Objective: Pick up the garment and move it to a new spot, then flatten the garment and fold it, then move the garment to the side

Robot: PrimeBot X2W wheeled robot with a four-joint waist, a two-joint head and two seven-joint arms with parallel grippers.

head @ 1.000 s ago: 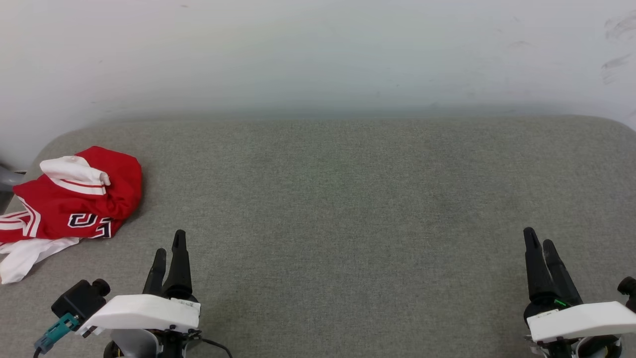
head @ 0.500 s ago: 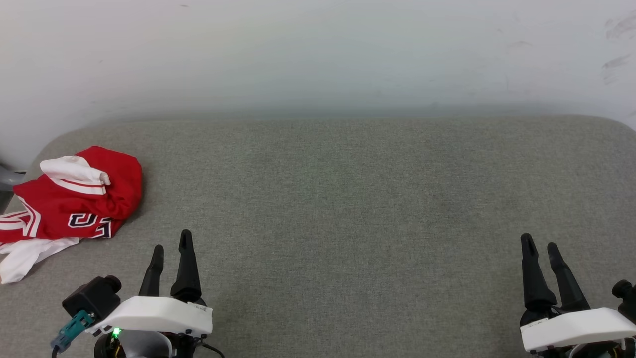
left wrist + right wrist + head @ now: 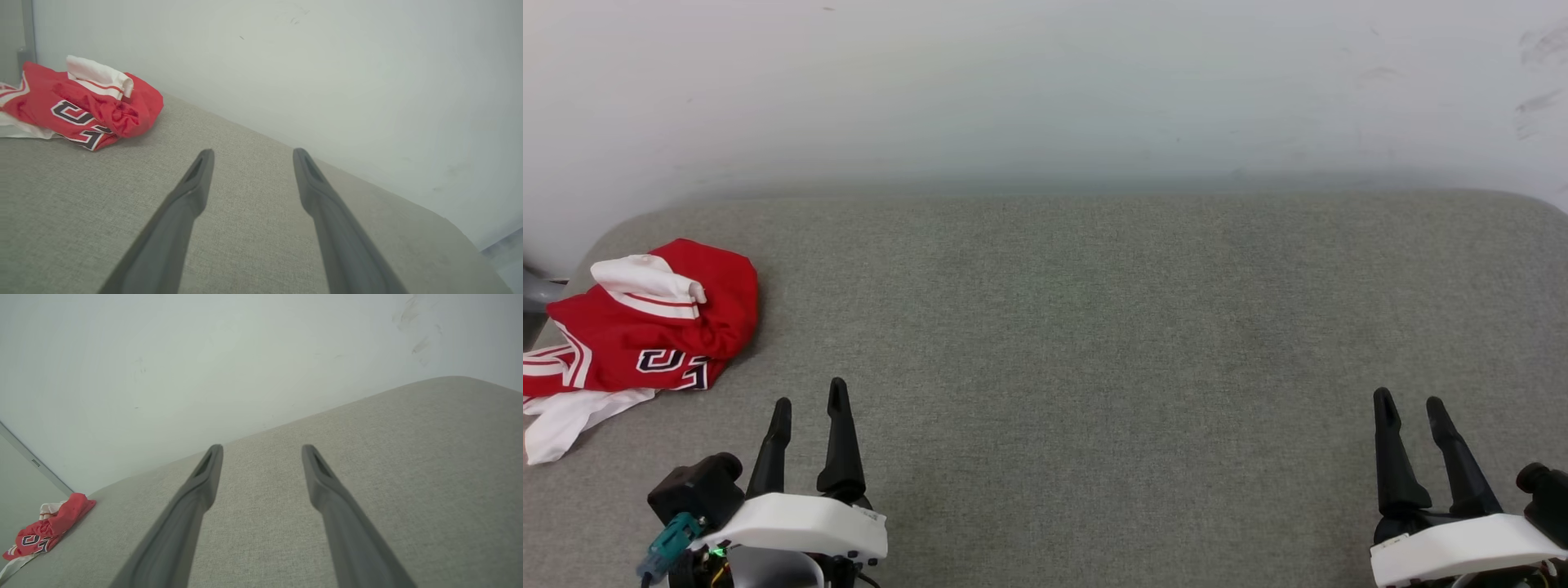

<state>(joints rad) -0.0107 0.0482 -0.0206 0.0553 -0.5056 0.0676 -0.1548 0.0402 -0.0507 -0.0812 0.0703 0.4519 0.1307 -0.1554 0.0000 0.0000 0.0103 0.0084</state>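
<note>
The shirt [image 3: 645, 331] stayed crumpled at the tabletop's [image 3: 1078, 327] far left corner. The left tool [image 3: 810, 392] and right tool [image 3: 1408, 397] had drawn back slightly and turned, fingers apart, both empty.

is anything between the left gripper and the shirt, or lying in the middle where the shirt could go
Nothing visible. The open left gripper has just bare grey surface between it and the crumpled shirt near the surface's left edge. The middle of the surface is bare too.
</note>
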